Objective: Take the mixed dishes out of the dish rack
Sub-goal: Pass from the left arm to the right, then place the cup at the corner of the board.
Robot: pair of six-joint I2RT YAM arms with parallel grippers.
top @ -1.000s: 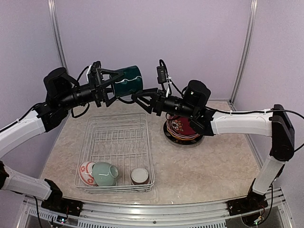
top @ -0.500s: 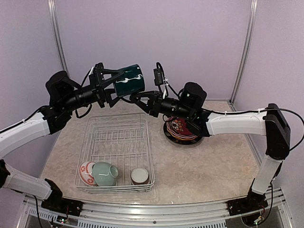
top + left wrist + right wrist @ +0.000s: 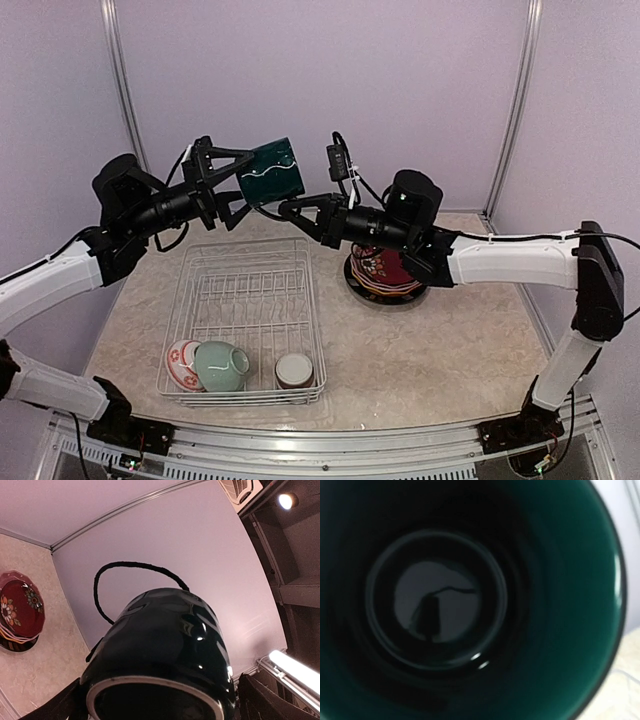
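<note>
The left gripper (image 3: 250, 180) has let go of the glossy teal ceramic cup (image 3: 275, 172), which has crept toward 3 o'clock over the last second. Its dark mouth fills the right wrist view, while the right gripper (image 3: 300, 220) holds the cup with fingers closed on its rim. A hand-over looks nearly done, high above the 12 o'clock end of the white wire dish rack (image 3: 190, 300) — three pieces still inside.

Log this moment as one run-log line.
left gripper: open at teal cup, aloft | right gripper: shut on cup's rim | in rack: green cup, patterned bowl, brown cup | unloaded: red bowl on plates
</note>
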